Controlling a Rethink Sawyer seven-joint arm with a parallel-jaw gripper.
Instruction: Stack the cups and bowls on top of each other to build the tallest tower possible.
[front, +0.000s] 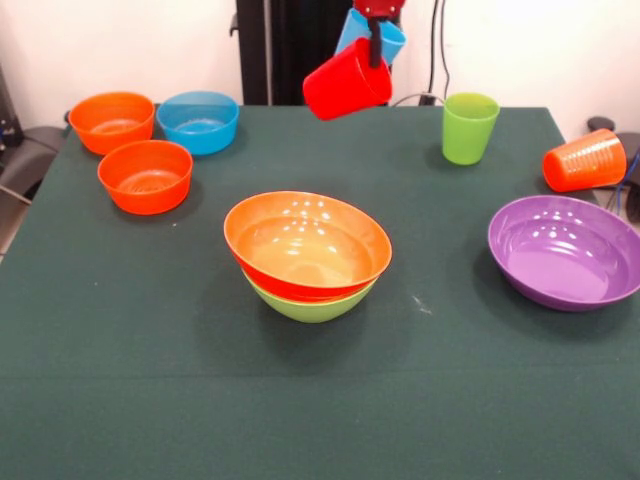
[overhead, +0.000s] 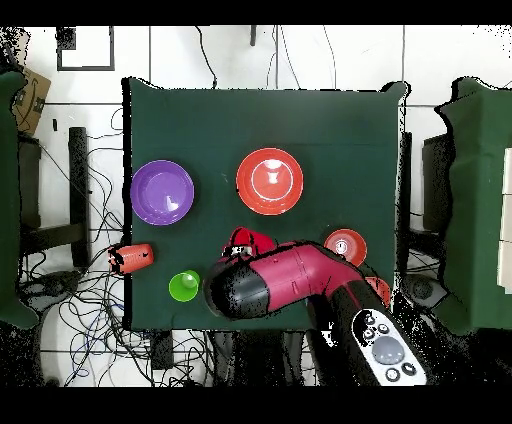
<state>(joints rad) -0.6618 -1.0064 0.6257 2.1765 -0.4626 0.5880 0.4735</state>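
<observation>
My gripper (front: 376, 48) hangs at the far side of the table, shut on the rim of the red cup (front: 347, 80), which it holds tilted in the air. The light blue cup (front: 392, 40) shows right behind it; I cannot tell what holds it. The tower (front: 307, 245) is the large orange-red bowl nested in the lime green bowl (front: 312, 303) at the table's middle. In the overhead view the arm (overhead: 285, 280) covers the red cup (overhead: 250, 241) in part. The green cup (front: 469, 127) stands upright. The orange cup (front: 585, 160) lies on its side.
The purple bowl (front: 565, 250) sits at the right. Two small orange bowls (front: 112, 120) (front: 146, 175) and the small blue bowl (front: 198, 121) sit at the far left. The table (front: 320, 420) has a dark green cloth.
</observation>
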